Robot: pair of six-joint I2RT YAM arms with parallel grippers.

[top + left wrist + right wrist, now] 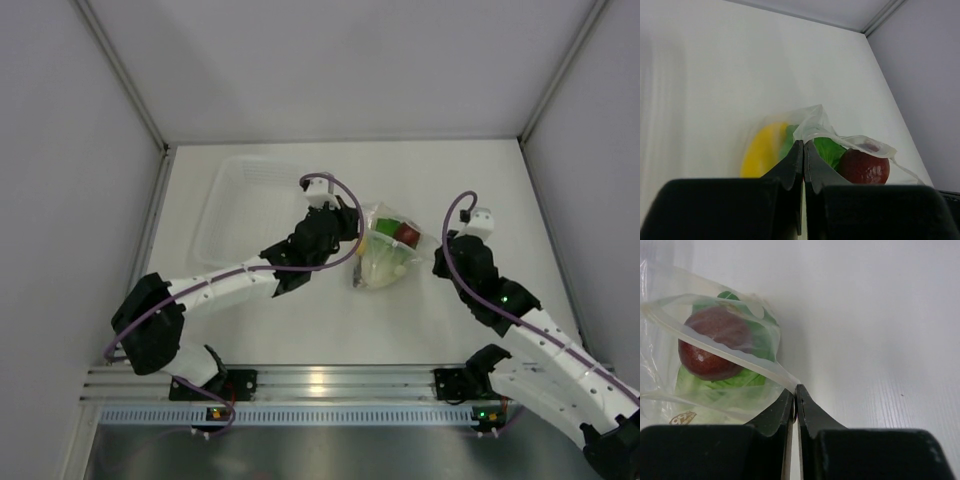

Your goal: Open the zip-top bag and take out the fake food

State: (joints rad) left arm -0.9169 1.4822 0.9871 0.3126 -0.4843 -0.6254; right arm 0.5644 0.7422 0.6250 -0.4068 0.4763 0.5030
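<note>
The zip-top bag (385, 252) is held up over the white table between my two grippers, its mouth partly open. Inside it I see a dark red fruit (407, 236), a green lettuce leaf (384, 226) and a yellow piece (761, 150). My left gripper (358, 228) is shut on the bag's top-left edge (805, 134). My right gripper (436, 258) is shut on the bag's zip strip (760, 367) at its right corner. In the right wrist view the red fruit (712, 342) lies on the lettuce (715, 385) behind the clear plastic.
A rigid clear rectangular tray (245, 205) stands at the back left, behind the left arm. Grey walls close in the table on the left, back and right. The rail with the arm bases (330, 385) runs along the near edge.
</note>
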